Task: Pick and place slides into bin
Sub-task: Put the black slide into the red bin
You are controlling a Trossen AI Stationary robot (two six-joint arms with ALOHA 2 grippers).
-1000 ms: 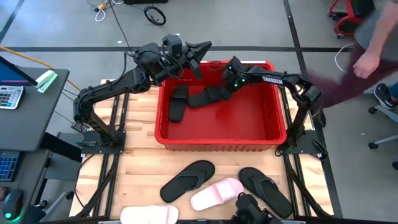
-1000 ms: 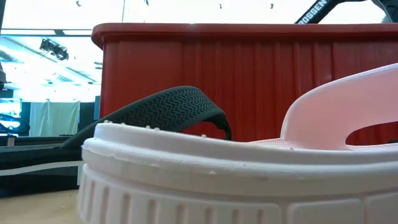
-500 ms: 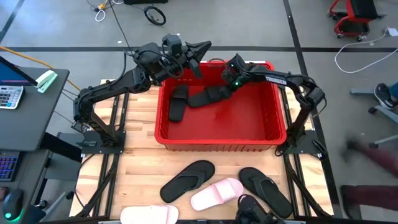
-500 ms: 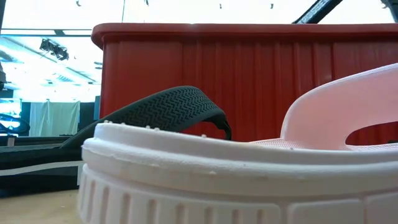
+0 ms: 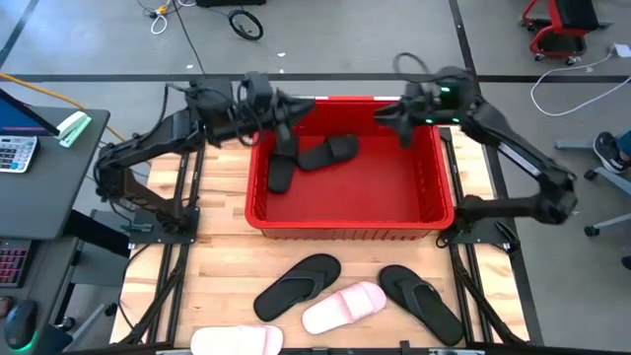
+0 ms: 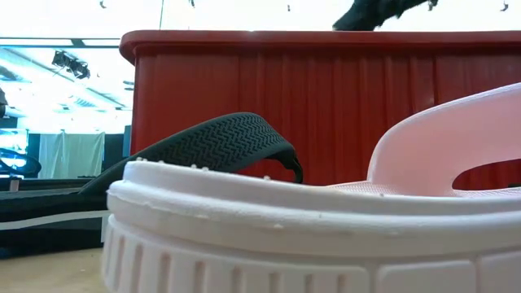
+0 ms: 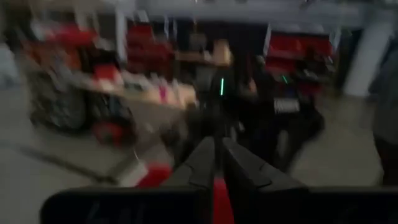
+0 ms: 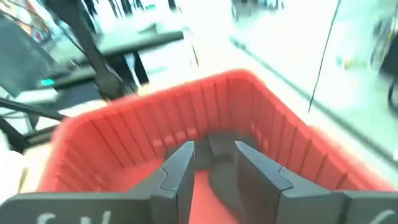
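The red bin (image 5: 345, 229) stands on the table's far half. Two black slides lie on its floor: one (image 5: 283, 163) by the left wall and one (image 5: 328, 153) beside it. My right gripper (image 5: 392, 116) hovers open over the bin's far right part; in the right wrist view (image 8: 211, 158) nothing is between its fingers. My left gripper (image 5: 296, 105) is at the bin's far left corner, above the rim. Its fingertips (image 7: 215, 155) are together and hold nothing. The other slides lie on the near part of the table.
Near the front edge lie a black slide (image 5: 296, 286), a pale pink slide (image 5: 343, 306), a black thong slide (image 5: 419, 296) and a white slide (image 5: 237, 340). The low view has the white slide (image 6: 285, 228) right before the camera and the bin wall (image 6: 326, 106) behind it.
My right gripper has let go of the black slide it held tilted in the bin. It has then risen and drawn back toward the table's right and far edges. The slide now lies flat on the bin floor. My left gripper has pulled back toward the table's left edge.
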